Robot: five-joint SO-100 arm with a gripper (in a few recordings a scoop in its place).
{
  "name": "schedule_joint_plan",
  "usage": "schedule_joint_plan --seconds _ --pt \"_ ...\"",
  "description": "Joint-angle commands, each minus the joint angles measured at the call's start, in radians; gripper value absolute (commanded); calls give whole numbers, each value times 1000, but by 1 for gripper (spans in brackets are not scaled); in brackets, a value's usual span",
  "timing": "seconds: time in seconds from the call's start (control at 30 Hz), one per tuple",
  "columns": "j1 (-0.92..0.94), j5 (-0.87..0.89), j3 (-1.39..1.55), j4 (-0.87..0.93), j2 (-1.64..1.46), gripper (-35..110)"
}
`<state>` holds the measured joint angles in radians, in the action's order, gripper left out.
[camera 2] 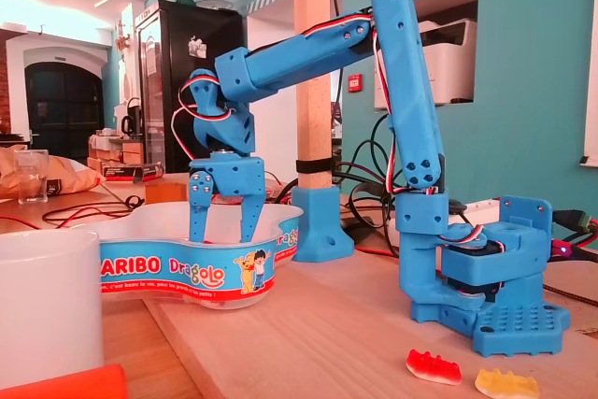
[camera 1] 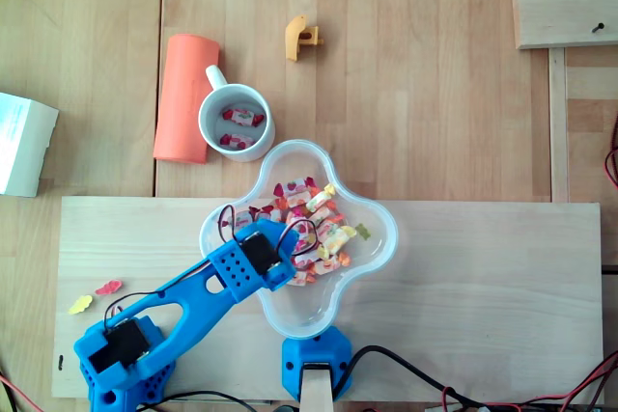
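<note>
1. My gripper [camera 2: 221, 231] has its fingers apart, with the tips down inside the bowl [camera 1: 388, 250].
2. The wrapped sweets [camera 1: 323, 224] lie in a heap right under it.
3. I think it is best to go straight down and pinch just one sweet.
4. The bowl's rim is near both fingers. The mug [camera 1: 236, 123] is just beside the bowl. There is open room above.
</note>
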<state>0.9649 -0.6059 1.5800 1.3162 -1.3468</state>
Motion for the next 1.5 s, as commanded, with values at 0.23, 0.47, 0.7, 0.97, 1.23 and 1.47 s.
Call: schedule_joint_plan --seconds 0.23,0.47,0.7,0.97,1.23,1.47 --pt "86 8 -193 137 -32 20" --pt "117 249 -287 270 -12 20" --pt "115 508 -293 301 -14 19" --pt "95 816 -293 298 -12 19" --pt "-55 980 -319 278 -14 19" --pt "-66 991 -397 172 -2 19"
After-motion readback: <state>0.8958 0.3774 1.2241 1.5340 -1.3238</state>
